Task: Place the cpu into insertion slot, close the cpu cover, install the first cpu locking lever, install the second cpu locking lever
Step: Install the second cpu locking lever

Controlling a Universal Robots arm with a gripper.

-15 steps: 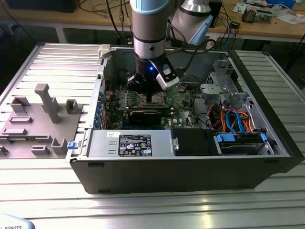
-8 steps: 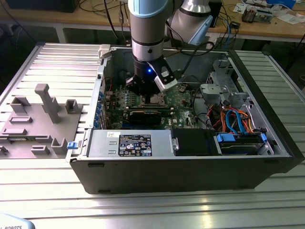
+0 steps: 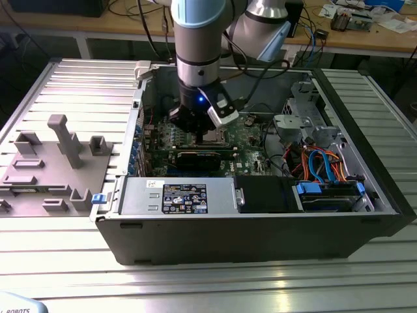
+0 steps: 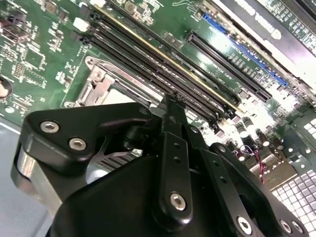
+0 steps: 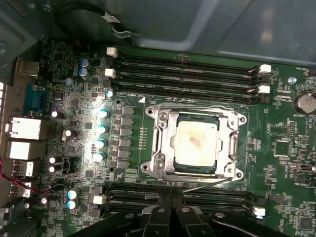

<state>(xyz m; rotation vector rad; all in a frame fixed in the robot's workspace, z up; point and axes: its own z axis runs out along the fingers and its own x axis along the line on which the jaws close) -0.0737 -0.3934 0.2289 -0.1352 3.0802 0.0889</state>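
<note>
In the first wrist view the cpu (image 5: 196,143) lies flat in the insertion slot (image 5: 160,165) on the green circuit board (image 5: 276,163). The silvery cpu cover (image 5: 197,114) lies down around it, its window framing the chip. One thin locking lever (image 5: 210,183) angles out along the socket's side nearest my gripper (image 5: 166,198), whose black fingers are shut together just beside the lever's end. Another lever (image 5: 233,148) lies along the opposite side of the frame. In the second wrist view my gripper (image 4: 170,101) points down at the socket's edge (image 4: 101,84). The exterior view shows my gripper (image 3: 203,130) low inside the open computer case.
Long black memory slots (image 5: 187,74) run on both sides of the socket. A black card (image 3: 195,158), a power supply (image 3: 182,195) and a drive cage with orange and blue cables (image 3: 319,163) fill the case. A grey fixture tray (image 3: 52,169) sits at the exterior view's left.
</note>
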